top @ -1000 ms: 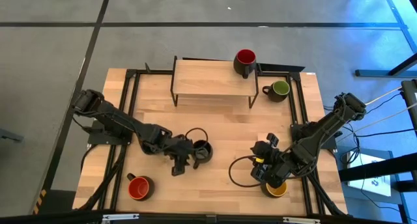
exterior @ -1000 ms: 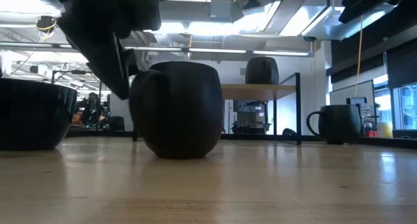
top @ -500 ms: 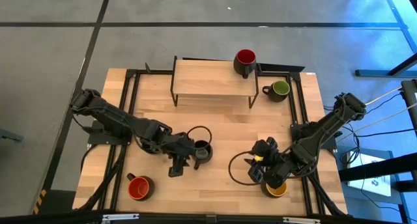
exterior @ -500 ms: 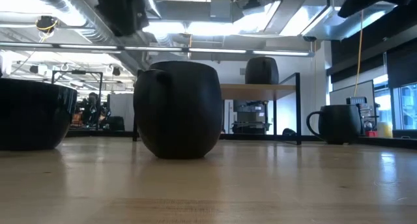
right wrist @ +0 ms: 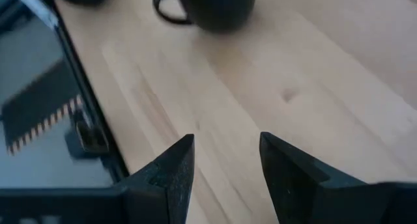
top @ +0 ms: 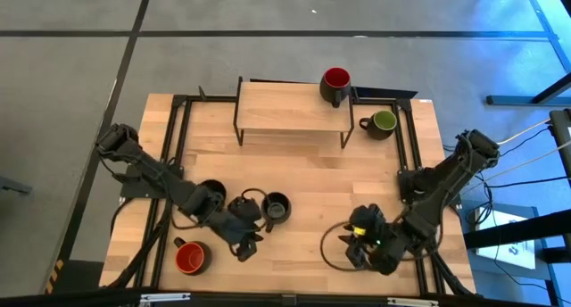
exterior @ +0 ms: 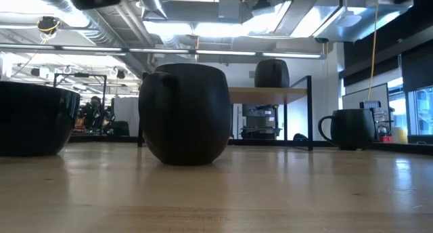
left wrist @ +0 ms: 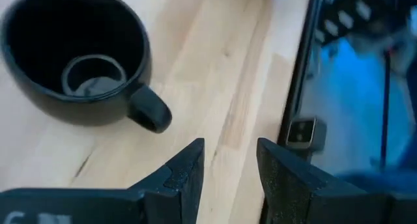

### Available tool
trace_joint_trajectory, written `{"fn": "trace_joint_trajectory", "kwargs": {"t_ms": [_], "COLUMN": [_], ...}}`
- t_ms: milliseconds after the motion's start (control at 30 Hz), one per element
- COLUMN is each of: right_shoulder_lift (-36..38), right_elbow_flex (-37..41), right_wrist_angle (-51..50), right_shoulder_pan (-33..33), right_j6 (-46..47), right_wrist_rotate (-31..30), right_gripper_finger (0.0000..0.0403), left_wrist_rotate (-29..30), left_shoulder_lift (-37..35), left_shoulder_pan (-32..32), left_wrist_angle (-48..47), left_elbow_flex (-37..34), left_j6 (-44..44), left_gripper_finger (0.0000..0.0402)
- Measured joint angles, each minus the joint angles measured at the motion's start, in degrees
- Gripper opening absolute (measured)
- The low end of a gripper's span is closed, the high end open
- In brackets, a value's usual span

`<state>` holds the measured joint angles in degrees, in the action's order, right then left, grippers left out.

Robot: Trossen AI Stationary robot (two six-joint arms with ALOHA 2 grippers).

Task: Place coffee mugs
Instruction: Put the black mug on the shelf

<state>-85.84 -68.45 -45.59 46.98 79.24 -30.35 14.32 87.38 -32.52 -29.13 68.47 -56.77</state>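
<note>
Two tools hang spread and empty: the left tool [top: 243, 244] near the surface's [top: 312, 164] front, just beside a black-lined mug [top: 277, 205] and a red-lined mug [top: 190, 257]; the right tool [top: 359, 251] front right. Another red-lined mug [top: 335, 86] stands on the shelf [top: 285, 106], the green-lined mug [top: 382, 123] beside it.

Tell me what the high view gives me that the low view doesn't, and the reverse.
Only the high view shows the mugs' inner colours: a red mug on the rack, a green mug beside it, and a second red mug. It also shows the left gripper and the right gripper over the table. Only the low view shows the room behind and the mugs' dark sides. Both show the rack and the middle mug.
</note>
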Motion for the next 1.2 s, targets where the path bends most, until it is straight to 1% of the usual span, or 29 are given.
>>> {"fn": "trace_joint_trajectory", "kwargs": {"t_ms": [100, 167, 233, 300, 400, 500, 600, 667, 867, 1067, 1200], "right_shoulder_lift": [-1.0, -1.3, -1.5, -1.6, -1.6, -1.6, -1.6, -1.6, -1.6, -1.6, -1.6], "right_elbow_flex": [0.0, 0.0, 0.0, 0.0, 0.0, 0.0, 0.0, 0.0, 0.0, 0.0, 0.0], "right_wrist_angle": [-3.6, -6.4, -9.2, -11.5, -14.3, -15.1, -14.9, -14.9, -14.5, -14.5, -14.5], "right_shoulder_pan": [2.6, 4.5, 6.5, 8.5, 10.8, 12.7, 14.3, 15.3, 16.5, 16.5, 16.4], "right_j6": [-0.1, -0.1, -0.1, -0.1, -0.1, -0.1, 0.0, 0.0, 0.0, 0.0, 0.0], "right_wrist_rotate": [2.0, 3.0, 3.0, 2.8, 2.5, 2.5, 2.2, 1.0, -0.6, -1.2, -1.8], "right_gripper_finger": [0.0163, 0.0163, 0.0163, 0.0163, 0.0163, 0.0163, 0.0163, 0.0163, 0.0163, 0.0163, 0.0163], "left_wrist_rotate": [4.0, 4.8, 4.2, 4.2, 4.4, 6.7, 8.3, 9.8, 13.9, 16.7, 18.6], "left_shoulder_lift": [1.4, 3.3, 6.0, 9.4, 14.4, 19.0, 22.8, 24.7, 28.6, 30.1, 31.0], "left_shoulder_pan": [-1.9, -2.6, -3.0, -3.0, -2.5, -2.1, -1.7, -1.7, -1.7, -1.7, -1.8], "left_wrist_angle": [2.0, 2.6, 0.7, -0.3, -8.7, -23.4, -31.8, -34.4, -34.7, -34.0, -33.0], "left_elbow_flex": [0.1, 0.9, 3.2, 7.7, 16.9, 26.0, 31.6, 32.4, 32.4, 32.2, 30.9], "left_j6": [-7.6, -12.7, -16.4, -18.0, -18.7, -22.0, -25.6, -27.2, -30.6, -31.9, -33.2], "left_gripper_finger": [0.0134, 0.0134, 0.0134, 0.0134, 0.0134, 0.0134, 0.0134, 0.0134, 0.0134, 0.0134, 0.0134]}}
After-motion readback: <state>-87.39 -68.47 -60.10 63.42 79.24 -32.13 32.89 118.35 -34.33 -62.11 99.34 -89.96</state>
